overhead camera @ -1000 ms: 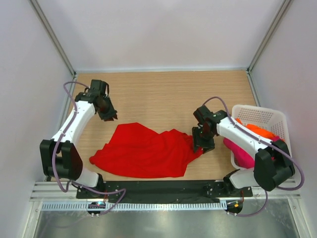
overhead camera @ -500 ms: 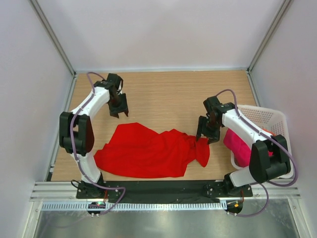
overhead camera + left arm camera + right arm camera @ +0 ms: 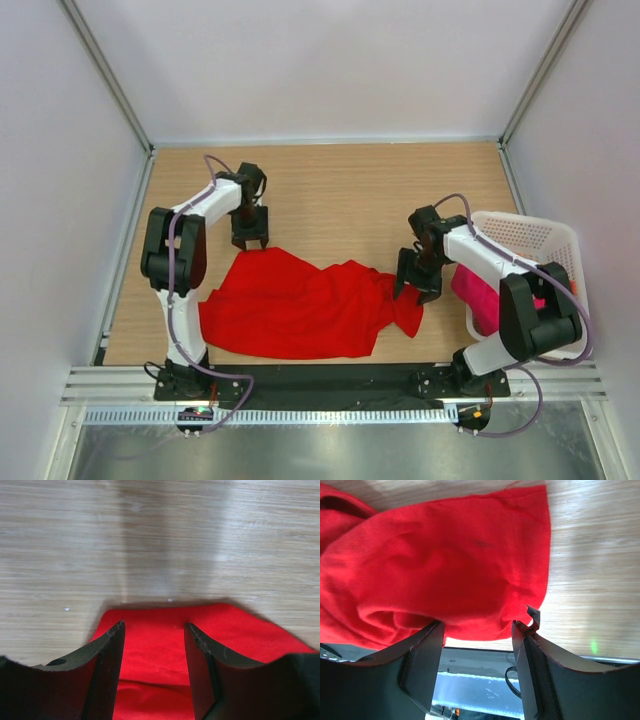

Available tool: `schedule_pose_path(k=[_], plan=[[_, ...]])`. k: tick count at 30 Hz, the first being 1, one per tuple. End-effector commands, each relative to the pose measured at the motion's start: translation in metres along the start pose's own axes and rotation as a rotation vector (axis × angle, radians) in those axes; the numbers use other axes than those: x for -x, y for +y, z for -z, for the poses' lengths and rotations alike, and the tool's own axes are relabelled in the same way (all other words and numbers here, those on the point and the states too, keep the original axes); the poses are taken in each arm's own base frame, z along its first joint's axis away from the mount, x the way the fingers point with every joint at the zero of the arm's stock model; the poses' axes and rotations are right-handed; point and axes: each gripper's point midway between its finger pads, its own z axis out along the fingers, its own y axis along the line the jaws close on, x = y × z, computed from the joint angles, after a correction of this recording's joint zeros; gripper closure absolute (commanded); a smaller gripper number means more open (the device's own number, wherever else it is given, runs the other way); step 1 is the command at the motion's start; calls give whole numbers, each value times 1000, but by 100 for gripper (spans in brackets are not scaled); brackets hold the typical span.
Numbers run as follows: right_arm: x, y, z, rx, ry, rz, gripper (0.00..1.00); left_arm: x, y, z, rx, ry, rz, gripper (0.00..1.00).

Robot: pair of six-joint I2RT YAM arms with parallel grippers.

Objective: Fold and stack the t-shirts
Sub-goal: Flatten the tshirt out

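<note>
A bright red t-shirt (image 3: pixel 300 305) lies spread and rumpled on the wooden table near the front edge. My left gripper (image 3: pixel 249 242) is open and hangs just above the shirt's far left corner; in the left wrist view the red cloth (image 3: pixel 160 650) shows between the parted fingers (image 3: pixel 107 655). My right gripper (image 3: pixel 412 293) is open over the shirt's right end, where a bunched flap (image 3: pixel 445 570) lies under it. A magenta-pink shirt (image 3: pixel 478 305) and an orange shirt (image 3: pixel 528 266) sit in the basket.
A white lattice basket (image 3: pixel 545 236) stands at the right edge of the table. Grey walls close in the left, back and right. The black mounting rail (image 3: pixel 320 380) runs along the front edge, also seen in the right wrist view (image 3: pixel 480 655).
My left gripper has swung right and down toward the shirt's far left corner. My right gripper let go of the shirt's right end, lifted, then came down over the flap. The shirt's right end shifted right.
</note>
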Motion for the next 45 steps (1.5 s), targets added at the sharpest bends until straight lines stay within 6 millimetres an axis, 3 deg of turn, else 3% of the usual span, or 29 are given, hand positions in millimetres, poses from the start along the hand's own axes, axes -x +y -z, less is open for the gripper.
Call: schedule_pose_path(k=[1, 4, 6, 8, 9, 10, 12, 15, 16, 19, 20, 22, 23, 26, 28, 30, 31, 32, 34, 37, 39, 40, 41, 45], plan=[[-5, 4, -7, 35, 28, 19, 36, 17, -10, -6, -9, -40, -36, 48], [-3, 8, -14, 43, 38, 31, 35, 15, -11, -15, -1, -12, -36, 49], [3, 12, -18, 57, 31, 32, 35, 12, -18, -16, -40, 3, -32, 58], [10, 15, -22, 55, 19, 35, 37, 12, -19, -15, -42, -2, -26, 70], [18, 15, -23, 35, 5, 34, 40, 13, -19, -14, -44, -7, -26, 87], [24, 17, -24, 34, -1, 36, 42, 16, -19, -8, -44, -13, -26, 96], [42, 27, -21, 43, -27, 65, 53, 22, -18, 0, -32, -37, -26, 100], [64, 38, -6, 32, -59, 107, 68, 41, -9, 40, 13, -166, 3, 100], [68, 36, -6, 0, -64, 142, 72, 49, 0, 66, 53, -248, 28, 100], [76, 51, 7, -38, -76, 258, 85, 48, 25, 103, 155, -353, 79, 100], [75, 56, 9, -44, -77, 286, 87, 44, 30, 127, 155, -414, 117, 100], [62, 72, 12, -52, -66, 362, 91, 24, 44, 138, 189, -427, 157, 100], [55, 76, 12, -57, -58, 384, 92, 15, 50, 159, 175, -486, 201, 100], [26, 84, 10, -70, -20, 440, 89, -31, 51, 152, 154, -455, 217, 100], [10, 82, 4, -71, -4, 460, 78, -74, 51, 140, 137, -403, 261, 100], [4, 77, 5, -63, -17, 449, 72, -107, 31, 130, 95, -361, 261, 100], [5, 76, 7, -62, -28, 450, 63, -129, 32, 114, 124, -311, 252, 100], [5, 73, 9, -75, -35, 458, 61, -143, 19, 109, 115, -297, 198, 100], [8, 72, 18, -78, -60, 461, 55, -164, 15, 99, 154, -238, 204, 100], [15, 71, 33, -87, -106, 464, 51, -184, 3, 94, 185, -205, 136, 100], [18, 67, 40, -83, -117, 433, 50, -189, -14, 98, 142, -214, 84, 95], [18, 66, 44, -65, -124, 418, 50, -188, -16, 100, 134, -228, 76, 88], [16, 65, 45, -50, -121, 408, 49, -186, -18, 105, 117, -243, 76, 73], [1, 53, 38, 17, -83, 333, 48, -165, -23, 136, 46, -371, 78, 49]])
